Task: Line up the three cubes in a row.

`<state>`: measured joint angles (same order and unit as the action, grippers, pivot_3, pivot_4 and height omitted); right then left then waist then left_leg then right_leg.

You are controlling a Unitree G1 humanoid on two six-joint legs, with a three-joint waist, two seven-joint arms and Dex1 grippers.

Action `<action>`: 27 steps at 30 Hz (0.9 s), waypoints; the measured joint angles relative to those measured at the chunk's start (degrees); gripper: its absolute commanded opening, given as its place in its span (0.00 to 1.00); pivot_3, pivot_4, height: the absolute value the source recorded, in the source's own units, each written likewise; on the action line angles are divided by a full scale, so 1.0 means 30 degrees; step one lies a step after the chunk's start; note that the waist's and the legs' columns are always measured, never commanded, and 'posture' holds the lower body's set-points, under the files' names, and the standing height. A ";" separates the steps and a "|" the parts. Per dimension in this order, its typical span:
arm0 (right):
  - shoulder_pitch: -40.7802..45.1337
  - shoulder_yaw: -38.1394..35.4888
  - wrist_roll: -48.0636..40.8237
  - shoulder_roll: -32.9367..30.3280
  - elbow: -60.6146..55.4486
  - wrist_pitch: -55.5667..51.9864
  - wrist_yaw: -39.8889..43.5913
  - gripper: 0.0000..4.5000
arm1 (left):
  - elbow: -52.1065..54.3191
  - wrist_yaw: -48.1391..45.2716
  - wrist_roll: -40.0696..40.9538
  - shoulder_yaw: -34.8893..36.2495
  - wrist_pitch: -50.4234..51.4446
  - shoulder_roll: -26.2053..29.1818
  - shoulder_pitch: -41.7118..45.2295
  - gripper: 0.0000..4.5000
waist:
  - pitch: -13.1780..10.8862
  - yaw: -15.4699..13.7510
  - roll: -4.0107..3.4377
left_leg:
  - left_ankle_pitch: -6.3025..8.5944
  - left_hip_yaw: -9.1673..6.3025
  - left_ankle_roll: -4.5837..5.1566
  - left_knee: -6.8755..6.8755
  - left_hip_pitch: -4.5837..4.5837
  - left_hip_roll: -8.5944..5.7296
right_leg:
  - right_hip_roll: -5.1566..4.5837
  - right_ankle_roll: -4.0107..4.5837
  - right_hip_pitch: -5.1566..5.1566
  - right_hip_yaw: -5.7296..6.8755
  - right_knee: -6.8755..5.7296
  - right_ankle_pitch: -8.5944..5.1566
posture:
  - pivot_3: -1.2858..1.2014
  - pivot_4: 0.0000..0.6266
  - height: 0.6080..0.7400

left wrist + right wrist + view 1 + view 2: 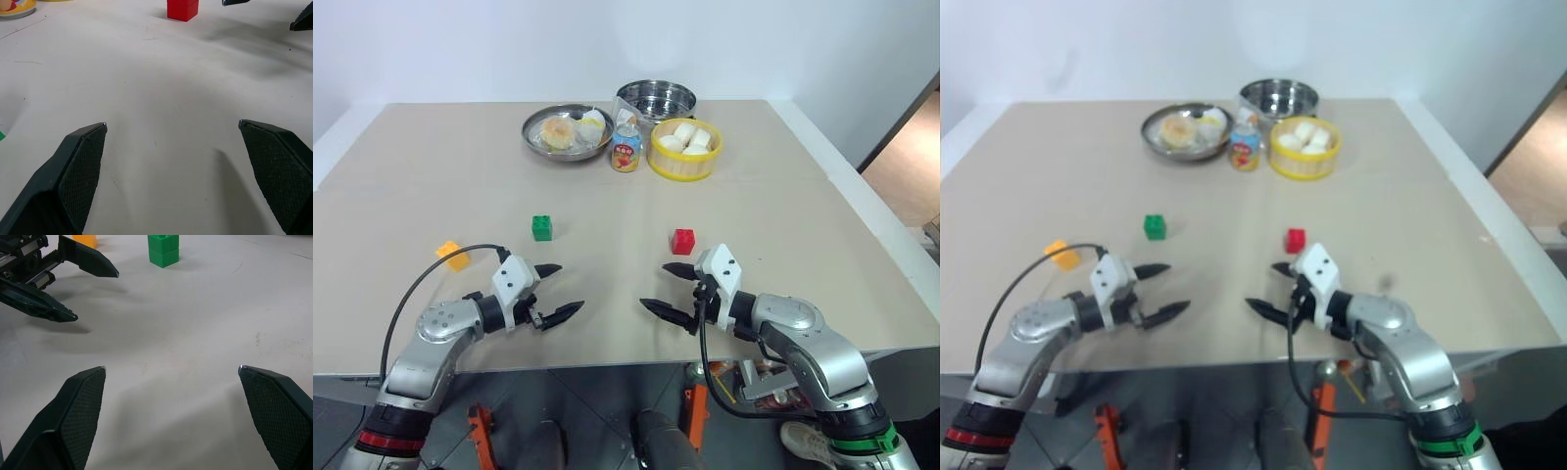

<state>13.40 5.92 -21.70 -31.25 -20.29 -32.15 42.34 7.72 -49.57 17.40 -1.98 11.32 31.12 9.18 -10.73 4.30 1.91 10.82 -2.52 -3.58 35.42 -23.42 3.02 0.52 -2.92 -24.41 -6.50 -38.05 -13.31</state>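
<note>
Three studded cubes lie apart on the beige table (pixel 773 186). The green cube (pixel 542 227) sits left of centre, the red cube (pixel 682 241) right of centre, and the yellow-orange cube (pixel 453 255) lies nearer the left edge. My left gripper (pixel 561 291) hovers open near the front edge, below the green cube and right of the yellow-orange one. My right gripper (pixel 667 289) is open too, just in front of the red cube. The two grippers point toward each other. Nothing is between either pair of fingers. The red cube (pixel 182 9) and the green cube (pixel 163 249) also appear in the wrist views.
At the back of the table stand a metal plate with buns (pixel 566 132), a small bottle (pixel 626 147), a steel pot (pixel 656 99) and a yellow basket of white buns (pixel 685 149). A black cable (pixel 421 284) loops beside the left arm.
</note>
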 measured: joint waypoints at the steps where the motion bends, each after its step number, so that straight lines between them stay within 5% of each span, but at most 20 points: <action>1: 0.0000 0.0000 0.0000 0.0000 0.0000 0.0000 0.0000 1.00 | 0.0000 0.0000 0.0000 0.0000 0.0000 0.0000 0.0000 0.99 | 0.0000 0.0000 0.0000 | 0.0000 -0.0001 0.0000 0.0000 0.0000 0.0000 | 0.0000 0.0000 0.0000 0.0000 -0.0001 0.0000 | 0.52 0.24 1.00; 20: -0.0963 -0.0169 -0.0019 0.0694 -0.1278 0.0309 -0.1579 1.00 | -0.0055 -0.1100 0.0296 -0.0614 -0.0383 -0.0804 0.0659 0.99 | 0.0001 -0.0005 0.0002 | 0.0000 -0.0002 0.0000 0.0000 -0.0001 -0.0001 | 0.0001 -0.0001 0.0004 0.0000 0.0000 0.0000 | 0.52 0.24 1.00; 27: -0.0729 -0.1918 -0.0174 0.1553 -0.2005 -0.0071 -0.3873 1.00 | 0.0010 -0.1393 0.0757 -0.0964 0.0180 -0.1101 0.1150 0.99 | 0.0001 0.0001 0.0002 | -0.0002 -0.0003 0.0002 0.0010 0.0002 -0.0003 | 0.0002 0.0000 0.0006 -0.0001 -0.0001 0.0005 | 0.52 0.24 1.00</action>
<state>11.21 0.16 -22.23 -26.60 -26.30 -32.36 30.72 7.75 -53.75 19.67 -4.87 11.86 27.81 12.63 -10.72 4.30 1.92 10.82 -2.53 -3.57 35.45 -23.41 3.01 0.52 -2.92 -24.39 -6.51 -38.06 -13.29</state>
